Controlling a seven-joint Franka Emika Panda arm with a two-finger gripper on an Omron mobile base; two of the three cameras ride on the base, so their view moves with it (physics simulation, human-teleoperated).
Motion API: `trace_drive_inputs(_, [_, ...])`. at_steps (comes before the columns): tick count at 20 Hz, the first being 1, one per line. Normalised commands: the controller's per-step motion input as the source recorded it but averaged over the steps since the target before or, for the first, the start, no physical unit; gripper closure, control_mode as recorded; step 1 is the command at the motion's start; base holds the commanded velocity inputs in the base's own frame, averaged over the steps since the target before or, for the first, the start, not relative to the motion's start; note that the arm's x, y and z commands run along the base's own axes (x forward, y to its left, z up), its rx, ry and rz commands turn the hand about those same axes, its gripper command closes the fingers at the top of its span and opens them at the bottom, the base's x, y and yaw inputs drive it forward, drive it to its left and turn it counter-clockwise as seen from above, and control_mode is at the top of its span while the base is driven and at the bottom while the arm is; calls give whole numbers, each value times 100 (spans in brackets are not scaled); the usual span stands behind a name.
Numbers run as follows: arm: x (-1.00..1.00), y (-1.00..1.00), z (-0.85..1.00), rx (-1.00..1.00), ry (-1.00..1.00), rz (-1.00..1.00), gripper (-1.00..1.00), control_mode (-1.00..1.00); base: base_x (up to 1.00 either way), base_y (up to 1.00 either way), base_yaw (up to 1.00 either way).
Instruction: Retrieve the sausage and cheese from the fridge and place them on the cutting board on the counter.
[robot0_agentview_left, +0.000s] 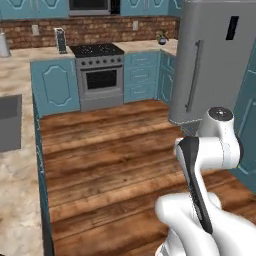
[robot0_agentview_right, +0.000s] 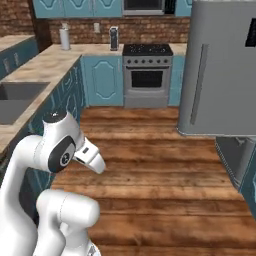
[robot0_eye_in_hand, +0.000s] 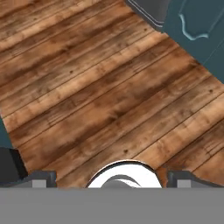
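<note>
The tall grey fridge (robot0_agentview_left: 212, 60) stands at the right, its front panel and long bar handle (robot0_agentview_right: 197, 85) turned toward me, and its inside is hidden. The sausage, the cheese and the cutting board are out of view. My arm is folded low in front of the base. My gripper (robot0_eye_in_hand: 113, 178) points down at the wooden floor, open, with its two dark fingertips (robot0_eye_in_hand: 41, 177) far apart and nothing between them. It hangs well short of the fridge, with bare planks under it.
A beige counter (robot0_agentview_left: 15, 165) on teal cabinets with a sink (robot0_agentview_right: 15, 100) runs along the left. A steel oven (robot0_agentview_left: 100, 77) stands at the back wall. A teal cabinet door (robot0_eye_in_hand: 197, 26) stands next to the fridge. The wooden floor (robot0_agentview_left: 110, 150) lies open in between.
</note>
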Motion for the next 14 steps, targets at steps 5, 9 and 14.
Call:
trace_drive_inputs(5, [0,0,0,0,0,0,-100,100,62,23,-50])
trace_drive_inputs(9, [0,0,0,0,0,0,-100,100,79,33,-31])
trace_drive_inputs(14, [0,0,0,0,0,0,-100,100,80,40,-16])
